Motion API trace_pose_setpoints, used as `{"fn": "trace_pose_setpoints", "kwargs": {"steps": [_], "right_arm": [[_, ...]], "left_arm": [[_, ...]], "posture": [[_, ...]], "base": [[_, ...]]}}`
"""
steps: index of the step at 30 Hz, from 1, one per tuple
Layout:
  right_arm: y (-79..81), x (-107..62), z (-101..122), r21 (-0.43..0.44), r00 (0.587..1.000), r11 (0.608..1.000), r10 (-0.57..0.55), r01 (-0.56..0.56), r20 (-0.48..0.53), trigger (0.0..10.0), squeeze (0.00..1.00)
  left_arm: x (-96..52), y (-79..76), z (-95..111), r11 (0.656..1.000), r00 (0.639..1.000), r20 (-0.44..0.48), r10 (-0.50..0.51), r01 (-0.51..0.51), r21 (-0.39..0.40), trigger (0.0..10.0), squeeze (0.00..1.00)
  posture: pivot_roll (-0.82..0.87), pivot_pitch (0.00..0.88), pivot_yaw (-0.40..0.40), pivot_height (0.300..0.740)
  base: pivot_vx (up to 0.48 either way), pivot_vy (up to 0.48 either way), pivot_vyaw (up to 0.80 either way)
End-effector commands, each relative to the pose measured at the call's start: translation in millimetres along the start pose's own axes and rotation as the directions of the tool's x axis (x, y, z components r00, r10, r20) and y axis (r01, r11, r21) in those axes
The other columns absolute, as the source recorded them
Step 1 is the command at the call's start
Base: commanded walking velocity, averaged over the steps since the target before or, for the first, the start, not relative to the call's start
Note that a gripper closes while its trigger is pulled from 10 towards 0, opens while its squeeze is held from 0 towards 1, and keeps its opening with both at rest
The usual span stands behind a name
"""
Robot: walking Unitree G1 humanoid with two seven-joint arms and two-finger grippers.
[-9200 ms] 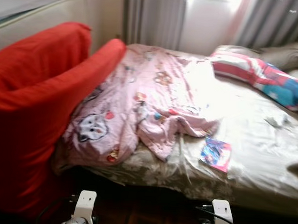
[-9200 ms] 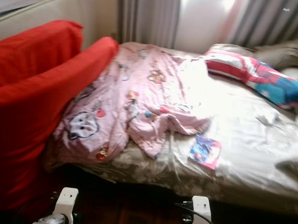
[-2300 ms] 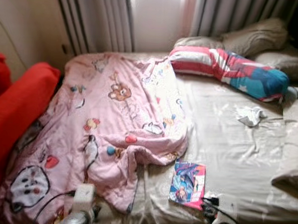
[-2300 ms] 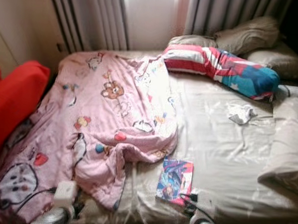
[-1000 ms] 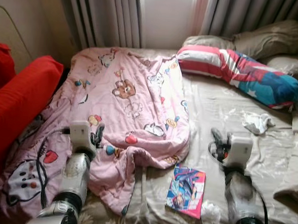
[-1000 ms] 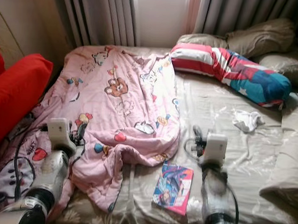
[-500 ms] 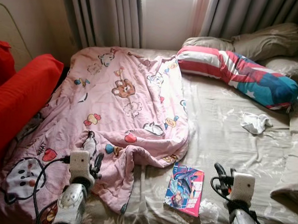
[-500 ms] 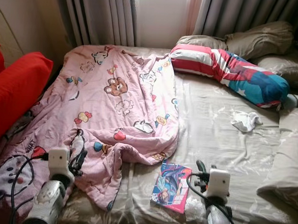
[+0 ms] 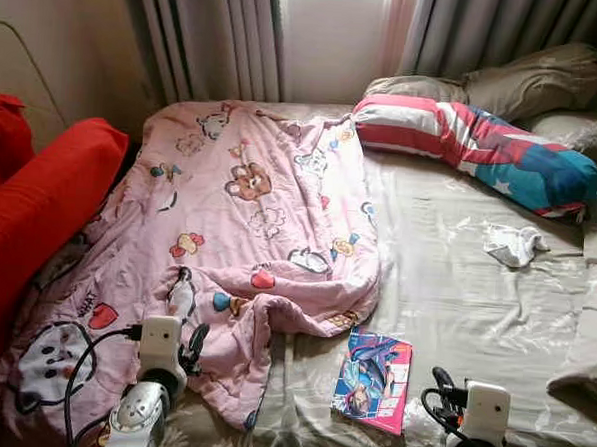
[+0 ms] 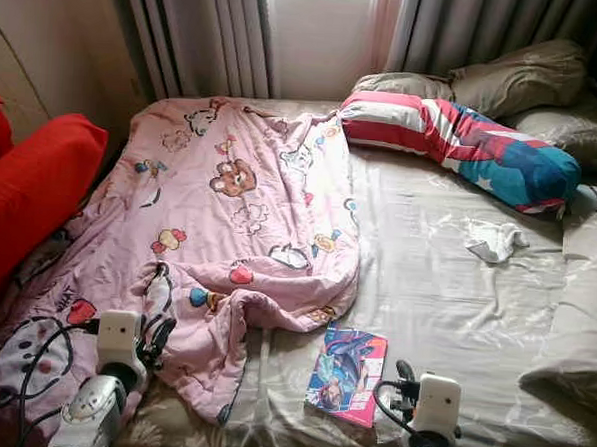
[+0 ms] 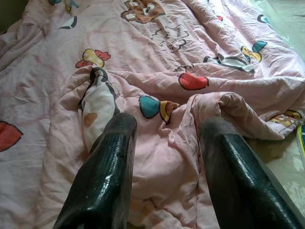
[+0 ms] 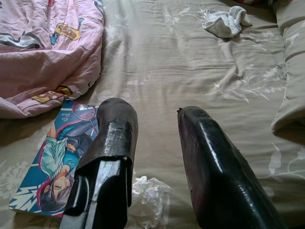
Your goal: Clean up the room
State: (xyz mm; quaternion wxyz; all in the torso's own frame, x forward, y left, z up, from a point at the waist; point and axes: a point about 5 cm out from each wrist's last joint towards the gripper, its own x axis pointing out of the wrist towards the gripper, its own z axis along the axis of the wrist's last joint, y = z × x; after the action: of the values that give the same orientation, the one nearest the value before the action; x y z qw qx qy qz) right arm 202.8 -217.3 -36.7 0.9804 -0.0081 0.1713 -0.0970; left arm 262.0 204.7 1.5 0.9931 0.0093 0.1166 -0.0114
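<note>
Pink blanket [image 9: 247,241] lengthwise along the bed [image 9: 475,293]

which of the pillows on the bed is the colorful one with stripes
The long pillow lying across the head of the bed, striped red and white with a blue end. The pillows behind it are plain beige.

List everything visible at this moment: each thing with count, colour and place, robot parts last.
blanket: one, pink with cartoon prints, rumpled over the bed's left half
book: one, blue and pink cover, flat near the bed's front edge
crumpled wrapper: one, whitish, beside the book
white cloth: one, bunched on the sheet at right
bolster: one, red-white striped and blue, at the head
pillows: beige, behind the bolster
bed sheet: beige
sofa: red, left of the bed
curtains: grey, behind
left gripper: open, over the blanket's fold
right gripper: open, above sheet beside book
</note>
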Motion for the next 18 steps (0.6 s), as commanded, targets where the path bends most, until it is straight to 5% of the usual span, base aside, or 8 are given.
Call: {"fn": "trace_pose_setpoints", "kwargs": {"steps": [1, 18], "right_arm": [[-0.5, -2.6, -4.5, 0.004, 1.000, 1.000, -0.002, 0.002, -0.023, 10.0, 0.00], [-12.3, -1.9, -19.5, 0.039, 0.983, 0.999, -0.030, 0.037, -0.182, 10.0, 0.00]], "left_arm": [[-3.0, 1.2, -4.4, 1.000, 1.000, -0.022, 0.000, 0.000, 0.000, 10.0, 0.00], [-10.2, -1.5, -20.7, 0.999, 0.994, -0.109, 0.010, -0.015, -0.044, 10.0, 0.00]], "posture": [[-0.11, 0.003, 0.044, 0.691], [-0.10, 0.021, 0.007, 0.642]], "base": [[0.000, 0.000, 0.00], [0.000, 0.000, 0.00]]}}
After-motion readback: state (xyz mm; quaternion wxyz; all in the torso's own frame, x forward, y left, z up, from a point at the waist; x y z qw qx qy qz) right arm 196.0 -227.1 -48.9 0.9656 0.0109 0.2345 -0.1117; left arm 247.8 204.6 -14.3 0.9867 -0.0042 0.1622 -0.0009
